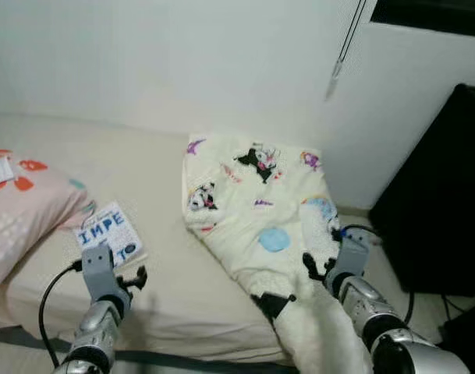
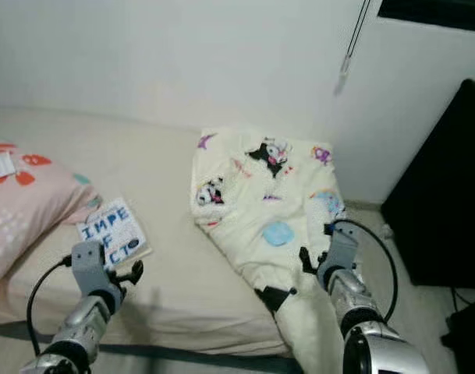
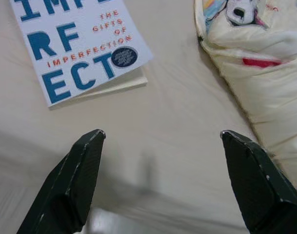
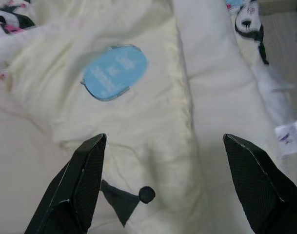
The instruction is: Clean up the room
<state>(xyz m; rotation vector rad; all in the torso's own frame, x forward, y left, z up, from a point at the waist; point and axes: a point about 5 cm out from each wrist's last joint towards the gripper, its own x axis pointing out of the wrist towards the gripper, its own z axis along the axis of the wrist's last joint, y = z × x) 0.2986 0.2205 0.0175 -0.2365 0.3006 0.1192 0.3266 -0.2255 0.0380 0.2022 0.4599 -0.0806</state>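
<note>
I see the blanket (image 1: 256,206) lying on the bed (image 1: 155,284), long axis running from the wall end down toward me and off the near edge, where its lower part hangs over and is cut off by the frame bottom. It is cream, quilted-looking, printed with black-and-white cartoon characters, a purple star and a pale blue oval patch (image 4: 115,71). Folded or bunched unevenly; I cannot tell how many layers. A small white tag (image 4: 290,137) sticks out at one edge, print too small to read. A dark pointed shape with a round tip (image 4: 126,199) sits on the fabric near the bed edge; can't make out what it is.

My right gripper (image 4: 163,185) hovers just above the blanket's hanging part, fingers spread wide, holding nothing. My left gripper (image 3: 160,183) hangs over bare sheet near the bed's front edge, fingers likewise spread, nothing between them.

Just beyond the left gripper a book (image 1: 110,231) lies flat on the sheet, white cover with big blue letters and red text "The Gifts of Imperfection", tilted, its top cut off in the left wrist view. It sits apart from the blanket, touching or just beside a pink pillow (image 1: 23,206) with orange shapes, partly cut off at the left. A black cabinet or speaker (image 1: 444,195) stands right of the bed, hard to identify. A blind cord (image 1: 342,51) hangs against the wall.
</note>
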